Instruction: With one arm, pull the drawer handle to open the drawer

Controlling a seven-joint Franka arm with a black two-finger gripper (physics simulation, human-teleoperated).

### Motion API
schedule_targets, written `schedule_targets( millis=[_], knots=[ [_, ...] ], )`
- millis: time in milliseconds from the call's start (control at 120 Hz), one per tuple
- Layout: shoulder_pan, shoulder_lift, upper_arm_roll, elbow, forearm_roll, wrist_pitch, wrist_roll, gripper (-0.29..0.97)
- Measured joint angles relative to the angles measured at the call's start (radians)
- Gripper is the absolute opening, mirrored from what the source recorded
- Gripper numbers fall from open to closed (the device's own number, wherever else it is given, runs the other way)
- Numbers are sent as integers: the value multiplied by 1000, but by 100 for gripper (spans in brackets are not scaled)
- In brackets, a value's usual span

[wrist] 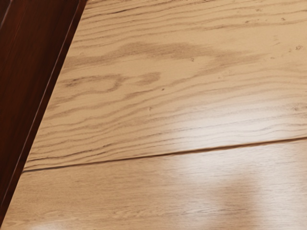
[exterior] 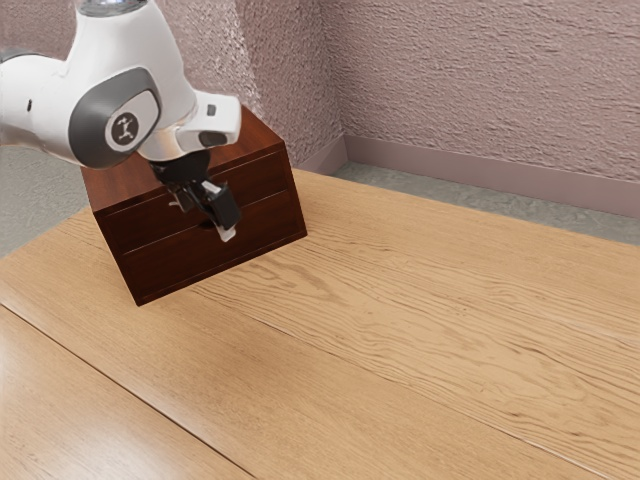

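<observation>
Hanging at the drawer [exterior: 255, 180] front, the gripper [exterior: 213, 208] is noted; opening cannot be told. Handle may be missed, cabinet [exterior: 255, 130] dragged.

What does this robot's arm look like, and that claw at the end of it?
The arm is built of smooth, rounded white shells. A round grey cap on one joint bears a small white mark. The claw is black, small and angular, with a pale patch at its end.

Drawer box [exterior: 200, 255] on table [exterior: 420, 340]
</observation>
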Motion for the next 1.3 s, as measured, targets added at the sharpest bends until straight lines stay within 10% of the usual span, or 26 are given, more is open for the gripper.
schedule_targets(
  millis=[400, 1300],
  knots=[
    [236, 117, -63, 80, -30, 79, 195, 68],
    [278, 238, -94, 137, -35, 192, 478, 68]
  ],
)
